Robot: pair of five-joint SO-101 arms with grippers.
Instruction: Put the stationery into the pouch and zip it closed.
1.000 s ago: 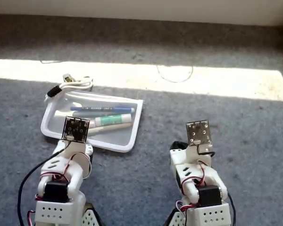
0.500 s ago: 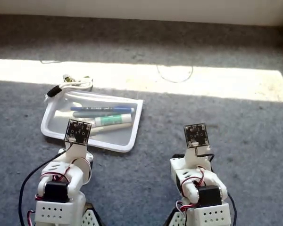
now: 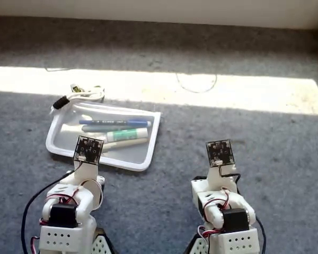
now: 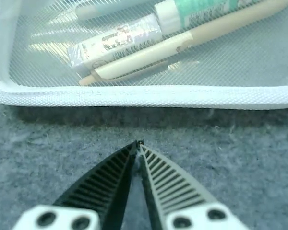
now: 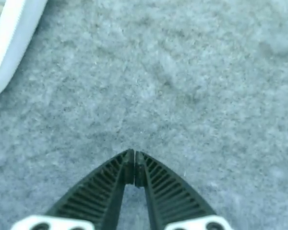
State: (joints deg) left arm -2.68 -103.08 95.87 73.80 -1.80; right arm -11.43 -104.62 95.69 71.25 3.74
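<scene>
A clear mesh pouch [image 3: 143, 154] with a white border lies flat on the grey carpet at left. Inside it are a blue pen [image 3: 114, 123], a green-and-white tube [image 3: 126, 134] and a cream pen [image 3: 122, 143]. The tube [image 4: 120, 40] and the cream pen [image 4: 182, 43] show through the mesh in the left wrist view. My left gripper [image 4: 137, 143] is shut and empty, just short of the pouch's near border [image 4: 144, 97]. My right gripper [image 5: 132, 154] is shut over bare carpet, with the pouch's edge [image 5: 9, 40] off to one side.
A white cord with a black tip [image 3: 77, 96] lies by the pouch's far left corner. A thin wire loop [image 3: 196, 83] rests in the sunlit strip. Both arm bases [image 3: 69, 222] stand at the near edge, and open carpet lies to the right.
Both arms have drawn back toward their bases. The left wrist has pulled off the pouch to its near border; the right wrist has dropped slightly. The pouch has not moved.
</scene>
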